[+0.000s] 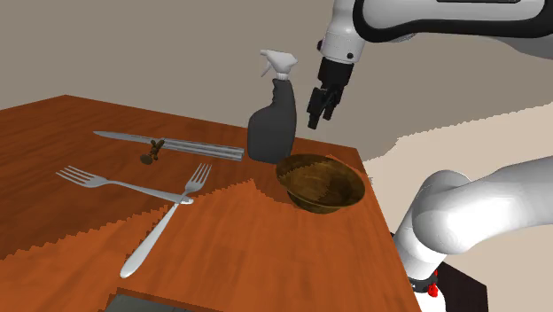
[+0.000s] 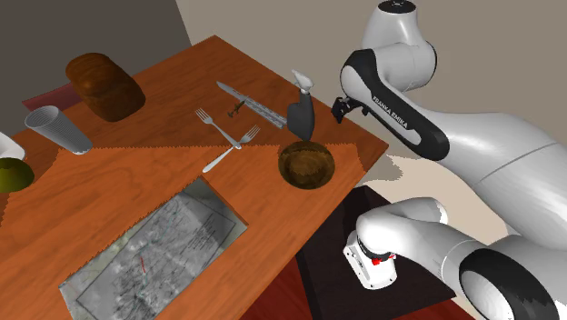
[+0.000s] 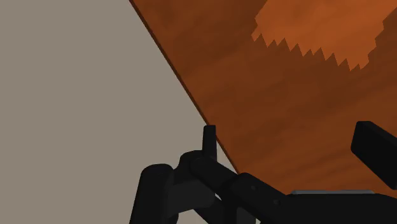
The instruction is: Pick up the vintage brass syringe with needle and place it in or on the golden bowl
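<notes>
Currently the end effector (image 1: 321, 113) hangs in the air above the worktop (image 1: 53, 133), fingers spread wide with nothing between them; in the wrist view I see bare wood and the worktop's edge past the fingertips (image 3: 375, 149). Dark grey spray bottle (image 1: 271, 128) with a white head stands upright just beside the end effector, not touching. Brown-gold bowl (image 1: 321, 182) sits below the end effector and slightly nearer the stand, close to the worktop's edge, with nothing in it. Syringe (image 1: 154, 152) is well apart from the end effector, on the far side of the spray bottle. It's a small brownish piece lying on the wood, just beside a long silver knife (image 1: 177, 144); I can't tell if they touch. Two forks (image 1: 197, 180) lie crossed beyond the bowl from the end effector, partly on a lighter jagged-edged patch (image 1: 221, 235). Second exterior view confirms the syringe (image 2: 238, 110) by the knife, with the end effector (image 2: 342, 109) off past the bottle.
</notes>
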